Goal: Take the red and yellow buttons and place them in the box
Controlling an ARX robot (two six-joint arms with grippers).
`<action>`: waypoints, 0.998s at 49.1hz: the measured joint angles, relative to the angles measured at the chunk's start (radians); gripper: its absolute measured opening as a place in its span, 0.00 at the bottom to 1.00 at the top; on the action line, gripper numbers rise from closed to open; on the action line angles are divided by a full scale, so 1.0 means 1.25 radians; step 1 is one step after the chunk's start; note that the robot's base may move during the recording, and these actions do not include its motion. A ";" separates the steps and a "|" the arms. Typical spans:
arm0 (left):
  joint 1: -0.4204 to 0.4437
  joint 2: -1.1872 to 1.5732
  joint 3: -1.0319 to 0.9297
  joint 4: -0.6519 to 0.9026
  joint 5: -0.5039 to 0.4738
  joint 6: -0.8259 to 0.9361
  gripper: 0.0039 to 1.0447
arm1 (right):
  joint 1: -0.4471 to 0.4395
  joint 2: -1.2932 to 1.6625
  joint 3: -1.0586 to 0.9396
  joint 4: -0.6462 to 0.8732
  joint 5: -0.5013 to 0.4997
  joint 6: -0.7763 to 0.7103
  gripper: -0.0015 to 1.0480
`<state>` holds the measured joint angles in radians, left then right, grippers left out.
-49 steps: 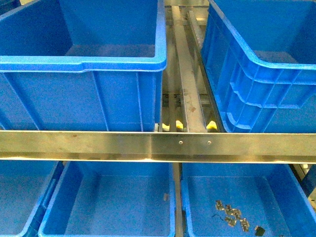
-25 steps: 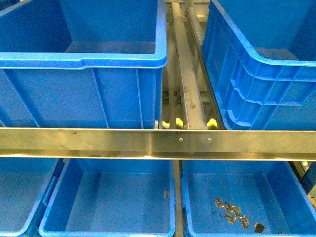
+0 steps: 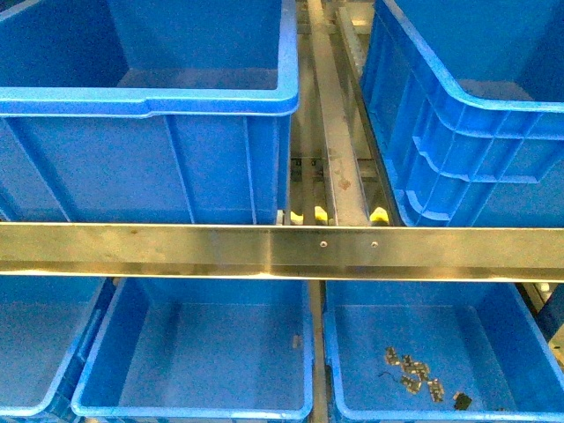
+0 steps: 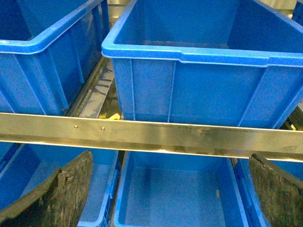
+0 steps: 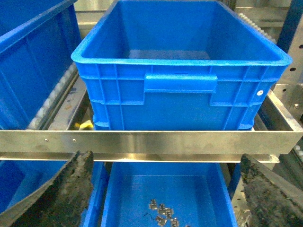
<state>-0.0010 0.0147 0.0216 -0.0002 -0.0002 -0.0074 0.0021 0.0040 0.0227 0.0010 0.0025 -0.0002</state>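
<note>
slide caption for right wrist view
Open right gripper faces upper blue bin over lower bin holding small metal parts

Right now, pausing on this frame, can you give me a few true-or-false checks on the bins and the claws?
1. The lower right bin holds a small cluster of metal parts. True.
2. The left claw grips a red button. False: its fingers stand apart with nothing between them.
3. A metal rail runs across in front of the upper left bin. True.
4. The lower middle bin is heaped with yellow buttons. False: no buttons show in it.
5. The right claw is open and holds nothing. True.
</note>
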 joint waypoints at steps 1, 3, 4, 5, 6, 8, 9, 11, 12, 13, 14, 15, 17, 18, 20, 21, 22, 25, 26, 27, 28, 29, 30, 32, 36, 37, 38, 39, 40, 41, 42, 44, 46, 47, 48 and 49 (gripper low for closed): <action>0.000 0.000 0.000 0.000 0.000 0.000 0.93 | 0.000 0.000 0.000 0.000 0.000 0.000 0.90; 0.000 0.000 0.000 0.000 0.000 0.000 0.93 | 0.000 0.000 0.000 0.000 0.000 0.000 0.95; 0.000 0.000 0.000 0.000 0.000 0.000 0.93 | 0.000 0.000 0.000 0.000 0.000 0.000 0.98; 0.000 0.000 0.000 0.000 0.000 0.000 0.93 | 0.000 0.000 0.000 0.000 0.000 0.000 0.99; 0.000 0.000 0.000 0.000 0.000 0.000 0.93 | 0.000 0.000 0.000 0.000 0.000 0.000 0.98; 0.000 0.000 0.000 0.000 0.000 0.000 0.93 | 0.000 0.000 0.000 0.000 0.000 0.000 0.97; 0.000 0.000 0.000 0.000 0.000 0.000 0.93 | 0.000 0.000 0.000 0.000 0.000 0.000 0.97; 0.000 0.000 0.000 0.000 0.000 0.000 0.93 | 0.000 0.000 0.000 0.000 0.000 0.000 0.97; 0.000 0.000 0.000 0.000 0.000 0.000 0.93 | 0.000 0.000 0.000 0.000 0.000 0.000 0.97; 0.000 0.000 0.000 0.000 0.000 0.000 0.93 | 0.000 0.000 0.000 0.000 0.000 0.000 0.97; 0.000 0.000 0.000 0.000 0.000 0.000 0.93 | 0.000 0.000 0.000 0.000 0.000 0.000 0.97; 0.000 0.000 0.000 0.000 0.000 0.000 0.93 | 0.000 0.000 0.000 0.000 0.000 0.000 0.97; 0.000 0.000 0.000 0.000 0.000 0.000 0.93 | 0.000 0.000 0.000 0.000 0.000 0.000 0.97; 0.000 0.000 0.000 0.000 0.000 0.000 0.93 | 0.000 0.000 0.000 0.000 0.000 0.000 0.97; 0.000 0.000 0.000 0.000 0.000 0.000 0.93 | 0.000 0.000 0.000 0.000 0.000 0.000 0.97; 0.000 0.000 0.000 0.000 0.000 0.000 0.93 | 0.000 0.000 0.000 0.000 0.000 0.000 0.97; 0.000 0.000 0.000 0.000 0.000 0.000 0.93 | 0.000 0.000 0.000 0.000 0.000 0.000 0.97; 0.000 0.000 0.000 0.000 0.000 0.000 0.93 | 0.000 0.000 0.000 0.000 0.000 0.000 0.97; 0.000 0.000 0.000 0.000 0.000 0.000 0.93 | 0.000 0.000 0.000 0.000 0.000 0.000 0.97; 0.000 0.000 0.000 0.000 0.000 0.000 0.93 | 0.000 0.000 0.000 0.000 0.000 0.000 0.97; 0.000 0.000 0.000 0.000 0.000 0.000 0.93 | 0.000 0.000 0.000 0.000 0.000 0.000 0.97; 0.000 0.000 0.000 0.000 0.000 0.000 0.93 | 0.000 0.000 0.000 0.000 0.000 0.000 0.97; 0.000 0.000 0.000 0.000 0.000 0.000 0.93 | 0.000 0.000 0.000 0.000 0.000 0.000 0.97; 0.000 0.000 0.000 0.000 0.002 0.000 0.93 | 0.000 0.000 0.000 0.000 0.001 0.000 0.97; 0.000 0.000 0.000 0.000 0.002 0.000 0.93 | 0.000 -0.001 0.000 -0.001 0.003 0.000 0.97; 0.000 0.000 0.000 0.000 0.003 0.000 0.93 | 0.000 -0.001 0.000 -0.001 0.003 0.000 0.97; 0.000 0.000 0.000 0.000 0.002 0.000 0.93 | 0.000 -0.001 0.000 -0.001 0.003 0.000 0.97; 0.000 0.000 0.000 0.000 0.002 0.000 0.93 | 0.000 -0.001 0.000 -0.001 0.002 0.000 0.97; 0.000 0.000 0.000 0.000 0.001 0.000 0.93 | 0.000 -0.001 0.000 -0.001 0.002 0.000 0.97; 0.000 0.000 0.000 0.000 0.001 0.000 0.93 | 0.000 -0.001 0.000 -0.001 0.002 0.000 0.97; 0.000 0.000 0.000 0.000 0.001 0.000 0.93 | 0.000 -0.001 0.000 -0.001 0.002 0.000 0.97; 0.000 0.000 0.000 0.000 0.000 0.000 0.93 | 0.000 -0.001 0.000 -0.001 0.001 0.000 0.97; 0.000 0.000 0.000 0.000 0.001 0.000 0.93 | 0.000 -0.001 0.000 -0.001 0.001 0.000 0.97; 0.000 0.000 0.000 0.000 0.001 0.000 0.93 | 0.000 -0.001 0.000 -0.001 0.001 0.000 0.97; 0.000 0.000 0.000 0.000 0.000 0.000 0.93 | 0.000 -0.001 0.000 -0.001 0.000 0.000 0.97; 0.000 0.000 0.000 0.000 0.000 0.000 0.93 | 0.000 -0.001 0.000 -0.001 0.000 0.000 0.97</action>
<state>-0.0006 0.0147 0.0216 -0.0002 0.0002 -0.0074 0.0017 0.0032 0.0227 -0.0002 0.0029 0.0002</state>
